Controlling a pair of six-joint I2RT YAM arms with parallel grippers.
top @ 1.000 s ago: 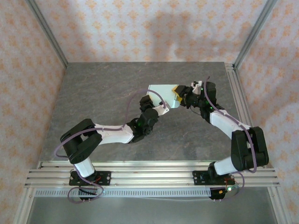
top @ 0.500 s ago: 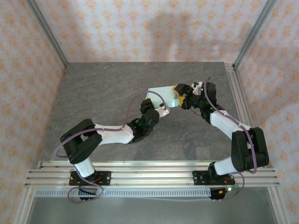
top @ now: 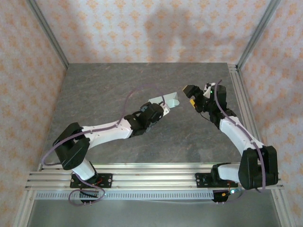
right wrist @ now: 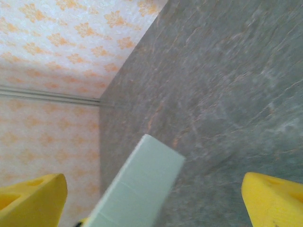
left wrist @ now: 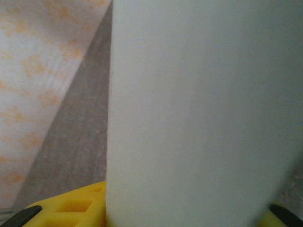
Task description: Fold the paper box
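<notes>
The right gripper (top: 189, 95) has released the paper box (top: 170, 99), jaws wide apart. The left wrist view shows the left gripper (left wrist: 151, 215) clamped on it, its arm (top: 106, 131) stretched forward.

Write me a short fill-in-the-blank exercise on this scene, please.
The paper box sits clamped in the left claw, whose fingers are coloured ____.
The right claw stands ____, clear of the box.
The table is coloured ____.
Missing words: yellow; open; grey.
</notes>
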